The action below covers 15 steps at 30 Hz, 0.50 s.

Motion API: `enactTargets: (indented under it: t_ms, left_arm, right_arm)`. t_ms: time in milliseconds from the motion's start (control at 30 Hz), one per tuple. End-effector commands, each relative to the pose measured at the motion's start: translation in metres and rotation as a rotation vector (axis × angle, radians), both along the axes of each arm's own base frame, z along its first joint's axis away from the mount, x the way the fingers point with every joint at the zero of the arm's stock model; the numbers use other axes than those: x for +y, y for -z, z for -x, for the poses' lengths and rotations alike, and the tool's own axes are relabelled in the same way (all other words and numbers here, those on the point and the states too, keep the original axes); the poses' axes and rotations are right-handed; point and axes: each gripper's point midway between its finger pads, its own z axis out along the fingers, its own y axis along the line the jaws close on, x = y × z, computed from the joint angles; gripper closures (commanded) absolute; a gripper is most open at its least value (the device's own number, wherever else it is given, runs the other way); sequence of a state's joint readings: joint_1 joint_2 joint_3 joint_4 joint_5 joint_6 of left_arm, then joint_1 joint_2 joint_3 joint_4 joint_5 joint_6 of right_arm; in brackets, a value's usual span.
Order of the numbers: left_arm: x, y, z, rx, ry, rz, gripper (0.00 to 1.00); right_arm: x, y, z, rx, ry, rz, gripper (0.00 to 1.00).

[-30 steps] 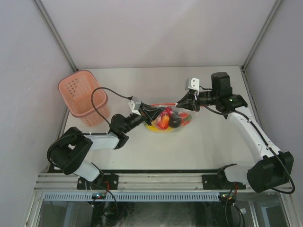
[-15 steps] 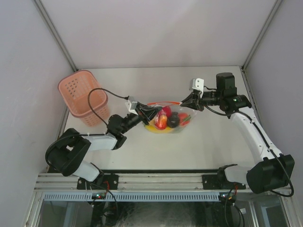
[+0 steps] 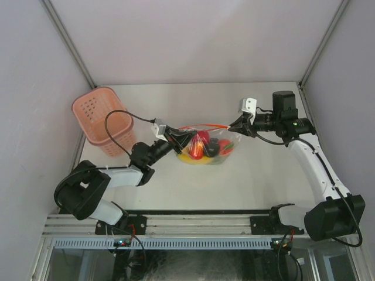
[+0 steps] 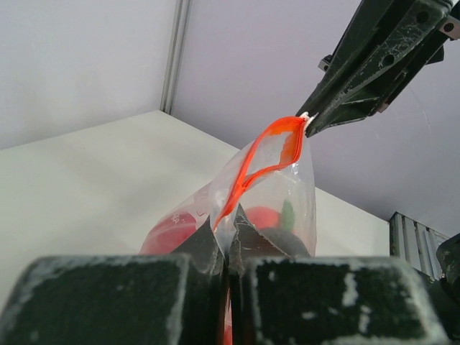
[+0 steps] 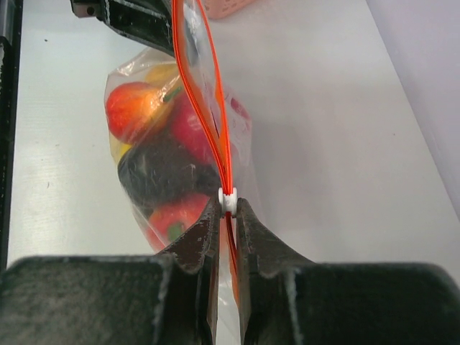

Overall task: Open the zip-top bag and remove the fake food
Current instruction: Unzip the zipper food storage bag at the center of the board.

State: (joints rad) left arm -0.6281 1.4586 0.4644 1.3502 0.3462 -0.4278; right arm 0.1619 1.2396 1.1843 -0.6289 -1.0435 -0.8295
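At the centre of the table (image 3: 258, 175), I find the zip-top bag (image 3: 218, 147) stretched between both arms. Its red-orange zipper strip (image 3: 205, 126) runs taut along the top edge, from 9 o'clock to 3 o'clock in the overhead view.

Left gripper (image 4: 228, 267): jaws fully closed, pinching the film and strip at the bag's 9 o'clock end.

Right gripper (image 5: 228, 210): jaws drawn narrow, clamped on the small white slider (image 5: 228, 199) at the 3 o'clock end of the strip.

Zipper condition: seen from the right wrist, the two red tracks run apart from each other beyond the slider. Seen from the left wrist, the strip forms an open loop. I record the mouth as parted along the length between the two grips.

Contents: the fake food (image 5: 162, 154) is all inside the bag, bunched at the bottom. I count red, orange and yellow round pieces, one dark piece and some green.

I cannot tell whether the bag's underside rests on the table or hangs just above it.

Surroundings: a pink basket (image 3: 101, 120) sits at 10 o'clock from the bag, well apart, by the left wall.
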Motion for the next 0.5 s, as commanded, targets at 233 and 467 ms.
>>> enactTargets:
  t_ms: [233,467]
  left_arm:
    - [0.021,-0.025,-0.005,-0.052,-0.072,0.070,1.00]
    - [0.024,-0.025,-0.006,-0.050,-0.080,0.071,1.00]
  right_arm:
    - [-0.023,-0.011,-0.005,-0.113,0.062,0.055,1.00]
    - [-0.035,-0.001,-0.011,-0.127,0.102,0.122,1.00]
